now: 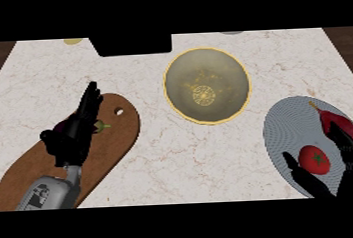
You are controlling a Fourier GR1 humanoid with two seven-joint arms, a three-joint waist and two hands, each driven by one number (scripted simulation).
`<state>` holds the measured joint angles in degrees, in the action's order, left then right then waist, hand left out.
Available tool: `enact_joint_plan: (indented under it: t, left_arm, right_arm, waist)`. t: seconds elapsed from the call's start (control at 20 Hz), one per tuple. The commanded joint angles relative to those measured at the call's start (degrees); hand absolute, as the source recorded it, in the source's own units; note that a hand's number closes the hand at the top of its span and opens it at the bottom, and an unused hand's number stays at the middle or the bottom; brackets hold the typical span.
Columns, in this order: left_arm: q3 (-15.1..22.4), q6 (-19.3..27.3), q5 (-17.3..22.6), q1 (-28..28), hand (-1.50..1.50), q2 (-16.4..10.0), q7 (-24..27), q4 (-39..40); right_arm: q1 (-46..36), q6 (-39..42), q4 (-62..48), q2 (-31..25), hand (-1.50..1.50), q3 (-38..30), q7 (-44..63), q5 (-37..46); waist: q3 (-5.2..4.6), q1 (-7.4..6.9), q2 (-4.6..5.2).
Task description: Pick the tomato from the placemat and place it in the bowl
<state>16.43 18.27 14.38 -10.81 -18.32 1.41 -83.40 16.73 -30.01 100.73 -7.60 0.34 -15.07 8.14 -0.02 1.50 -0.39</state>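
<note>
Two hands in view. Open marble bench (196, 155) between brown wooden cutting board (114, 143), left, and round grey ribbed placemat (283, 121) at right edge. Yellow-rimmed round bowl (206, 85) upper centre, apart from both. Red tomato (314, 160) on placemat's lower part, between thumb and fingers of spread right hand (323, 184); contact not discernible. Left hand (80, 125) over cutting board, fingers straight.

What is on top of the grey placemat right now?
A tomato and a dark red pepper lie on the placemat. The right hand brackets the tomato, hiding the pepper's lower end and the mat beneath.
</note>
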Motion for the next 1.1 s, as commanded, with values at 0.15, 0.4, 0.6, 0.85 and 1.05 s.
enact_joint_plan:
  t: [0.15,0.4,0.6,0.85,1.05]
  left_arm:
    - [0.6,1.4,-3.0,-1.0,0.00,2.4,-3.2,-1.9]
    - [2.7,1.0,-4.1,1.3,0.00,3.6,-2.8,-3.7]
    - [0.0,-1.9,-2.1,2.0,0.00,1.1,-4.8,-6.1]
    - [-0.7,-1.3,-3.7,-1.5,0.00,3.8,-2.4,-0.4]
    - [-0.1,0.2,-5.6,-0.6,0.00,4.1,-4.1,-3.1]
  right_arm:
    - [9.6,-5.5,15.1,0.4,-1.50,0.2,2.5,7.2]
    - [12.0,-3.7,23.0,-3.1,-1.50,0.6,24.2,19.5]
    - [8.3,4.2,26.6,-6.3,-1.50,-1.3,38.2,19.4]
    - [5.5,12.3,25.5,-10.0,-1.50,-2.5,49.4,17.1]
    - [0.2,18.8,21.2,-13.6,-1.50,-6.8,55.7,10.7]
  waist:
    - [-0.03,-0.89,0.29]
    - [-0.10,-1.42,0.44]
    - [-0.06,-1.95,0.45]
    - [-0.04,-1.50,0.58]
    - [0.02,-1.65,0.47]
